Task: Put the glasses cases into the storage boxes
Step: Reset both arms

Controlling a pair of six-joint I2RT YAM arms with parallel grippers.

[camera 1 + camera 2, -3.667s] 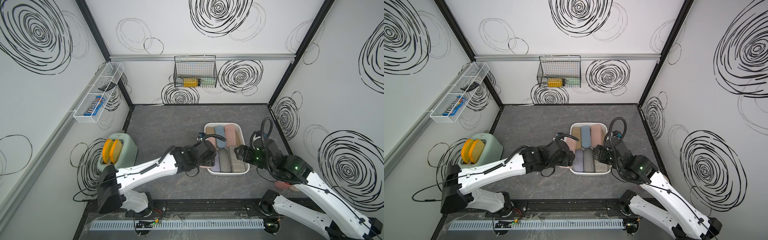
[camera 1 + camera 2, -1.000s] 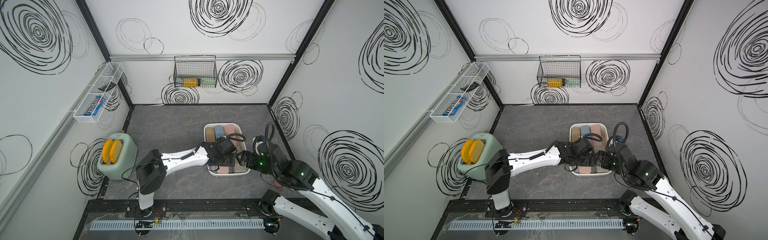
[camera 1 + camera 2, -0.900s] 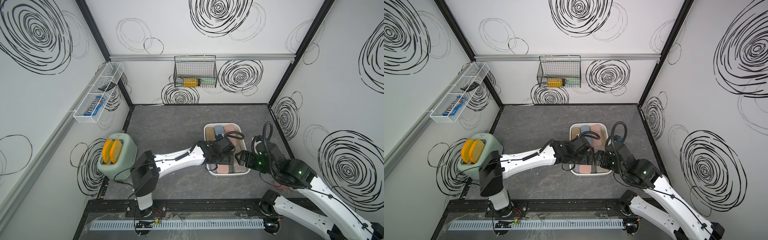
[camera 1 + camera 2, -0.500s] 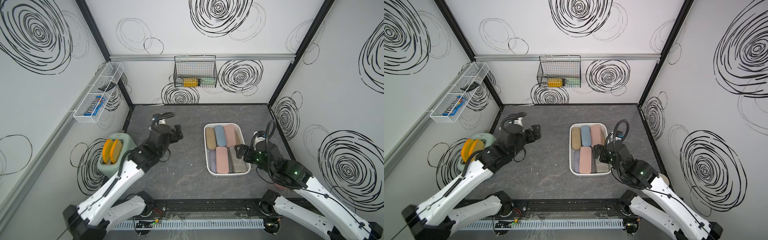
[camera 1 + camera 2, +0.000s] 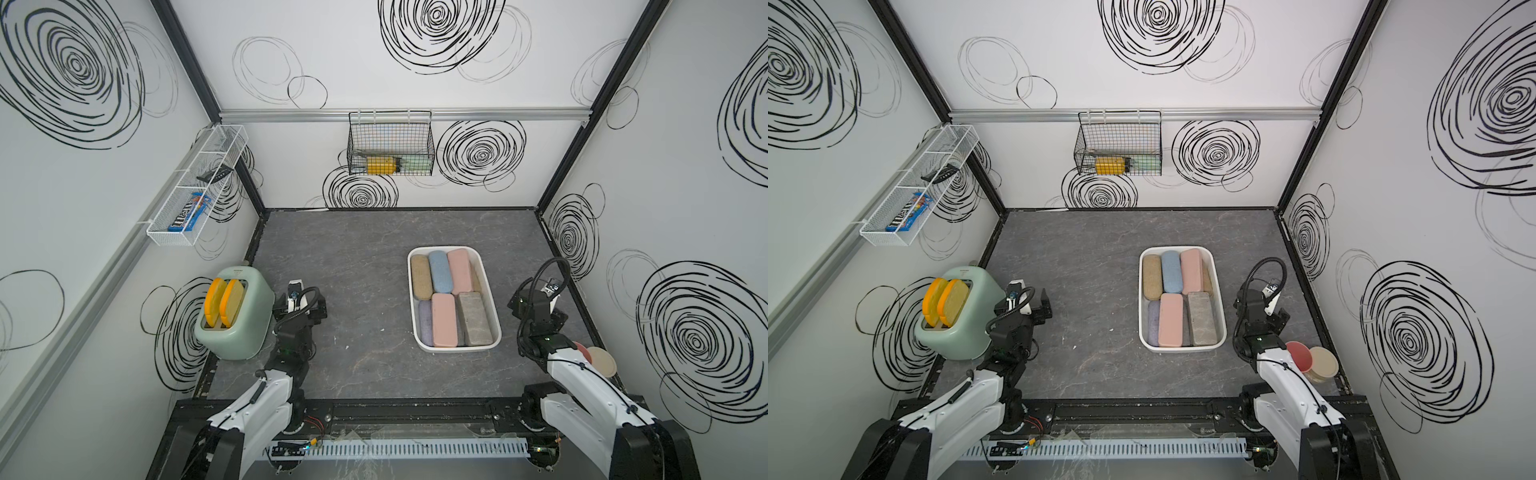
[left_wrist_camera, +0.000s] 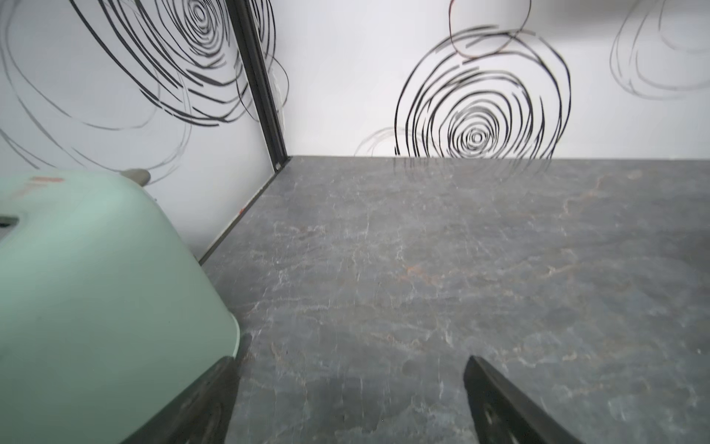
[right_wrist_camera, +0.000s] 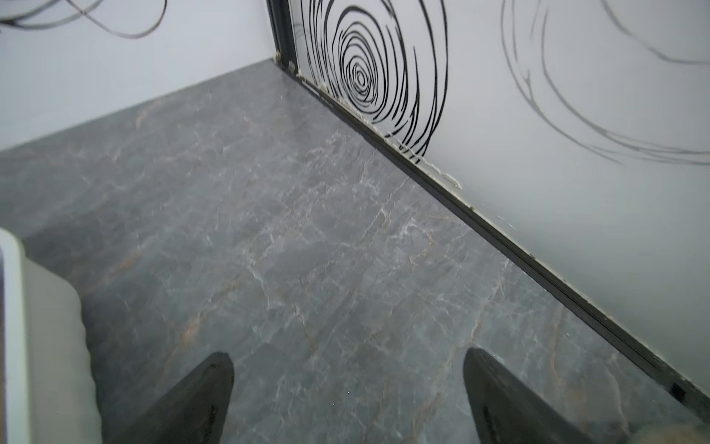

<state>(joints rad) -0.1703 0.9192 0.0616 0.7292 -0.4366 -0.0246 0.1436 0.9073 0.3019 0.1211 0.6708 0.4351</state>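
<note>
1. The left pincer [image 6: 350, 365] hangs low over bare table [image 5: 365, 249], its jaws spread wide with nothing between them. The mint toaster [image 6: 96, 288] stands just beside it on its left.
2. The right pincer [image 7: 347, 355] also gapes empty over bare table. A corner of the white storage box [image 7: 15, 307] lies just to its left, and the side wall is near on its right.
3. In both top views the storage box [image 5: 457, 349] sits between the two pincers. It is close to the right one, well apart from the left one, and reaches a little ahead of both. That spot probably suits both arms.
4. The glasses cases [image 5: 444, 320] are inside it, lying lengthwise side by side in two rows.
   - The row nearer the pincers is lilac, pink and grey.
   - The farther row is tan, blue and pink, with a tan sliver against the wall on the right pincer's side.
   - Laid parallel like this, they most likely fit within the low walls.
   - Whether more lie underneath cannot be told.
5. No case shows on the table ahead of either pincer. The task therefore looks finished, and open, empty jaws set off to the sides fit a rest pose.
6. Farthest ahead, a black wire basket [image 5: 390, 143] hangs on the back wall, outside the job.
</note>
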